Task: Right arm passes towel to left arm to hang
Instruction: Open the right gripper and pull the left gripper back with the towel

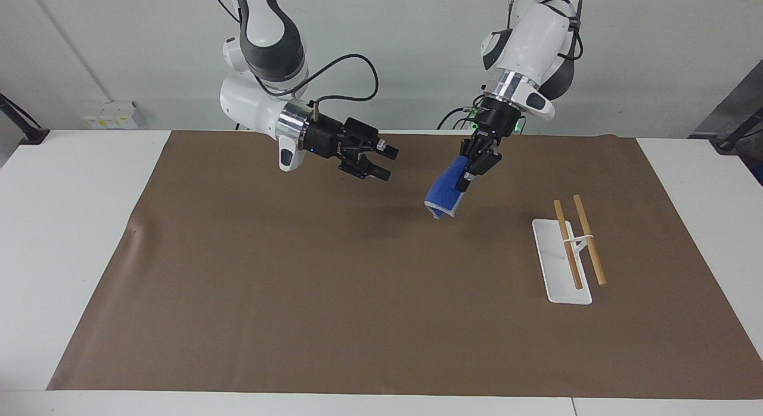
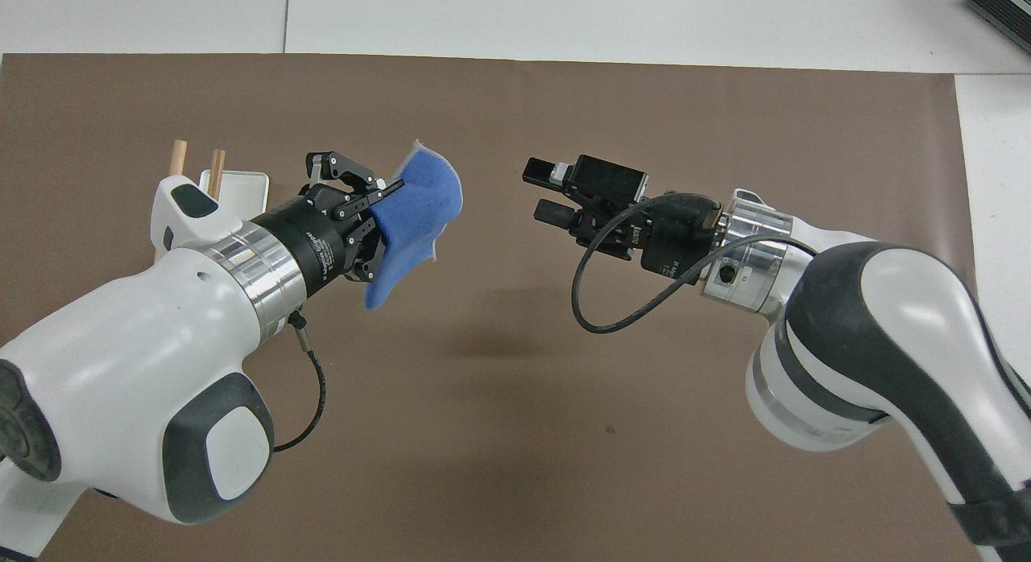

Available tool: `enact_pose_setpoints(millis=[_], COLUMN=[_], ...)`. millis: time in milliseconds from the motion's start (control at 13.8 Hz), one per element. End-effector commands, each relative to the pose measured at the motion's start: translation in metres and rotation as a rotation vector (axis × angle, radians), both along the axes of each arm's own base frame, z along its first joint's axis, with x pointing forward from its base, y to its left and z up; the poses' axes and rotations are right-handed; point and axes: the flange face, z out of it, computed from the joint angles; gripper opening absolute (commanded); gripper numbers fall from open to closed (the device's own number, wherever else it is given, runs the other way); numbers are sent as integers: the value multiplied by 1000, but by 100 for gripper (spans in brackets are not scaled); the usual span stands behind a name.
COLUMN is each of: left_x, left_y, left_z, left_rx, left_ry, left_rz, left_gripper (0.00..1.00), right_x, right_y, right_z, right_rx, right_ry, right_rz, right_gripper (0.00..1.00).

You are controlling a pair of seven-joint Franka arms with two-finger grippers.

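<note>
Blue cloth, the towel [image 1: 444, 192], hangs clamped in the left gripper [image 1: 467, 179] above the brown mat [image 1: 334, 297], its loose end drooping. The right gripper [image 1: 387, 163] hovers apart from it over the mat, jaws spread and empty. The handover therefore appears complete; hanging remains. The rack [image 1: 561, 262], a white base carrying two wooden rods [image 1: 590, 240], stands on the bench toward the left arm's end, with nothing visible between towel and rods.
</note>
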Motion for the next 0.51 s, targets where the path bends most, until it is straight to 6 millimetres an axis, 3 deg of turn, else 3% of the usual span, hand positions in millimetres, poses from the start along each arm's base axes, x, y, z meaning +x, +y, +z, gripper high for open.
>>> enact_pose_setpoints(millis=[0, 145, 436], left_x=[5, 11, 24], left_y=[7, 20, 49], left_z=[-4, -4, -5], left_rx=[8, 7, 7], left_ry=[-3, -5, -8], left_rz=[6, 33, 91], left_gripper=[0, 0, 0], right_x=[3, 10, 25], right_y=[-18, -29, -75], right_z=[-1, -5, -8], right_rx=[-197, -343, -632], right_ry=[7, 1, -44], right_rz=[-53, -47, -22], right_gripper=[100, 100, 100])
